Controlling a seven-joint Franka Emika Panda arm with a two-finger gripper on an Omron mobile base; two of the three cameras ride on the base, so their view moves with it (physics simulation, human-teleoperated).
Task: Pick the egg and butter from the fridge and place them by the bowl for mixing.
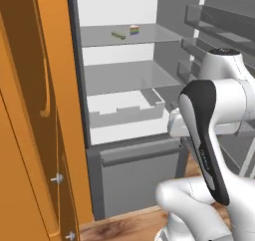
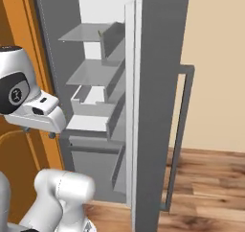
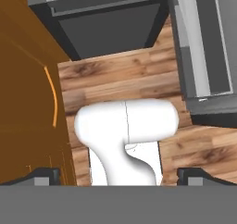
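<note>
fridge [image 1: 124,115]: stood open ahead of the base, white inside, grey shelves, white drawer tray below them; door swung wide to the right, so the shelves were reachable from the front.
orange cupboard [image 1: 30,135]: flanked the fridge on the left, close to the arm's side; judged a squeeze for any wide swing.
arm [image 1: 209,135]: folded low in front of the fridge, hand pointing down at the wooden floor [image 3: 139,75]; looked like a tucked travel pose, not a reach.
top shelf [image 1: 149,35]: carried the task items, well above the hand.
butter [image 1: 118,35]: olive-yellow stick, lay flat on the top shelf, just left of the rainbow cake slice [image 1: 134,30], apart from it.
egg: too small to pick out on any shelf; location could not be told.
bowl: could not be placed from these views.
fingers [image 3: 46,176]: spread fully, released, grasping nothing; tips sat at the bottom corners of the hand view.
step: judged as approach, nothing picked yet; next move called for raising the hand to top-shelf height.
</note>
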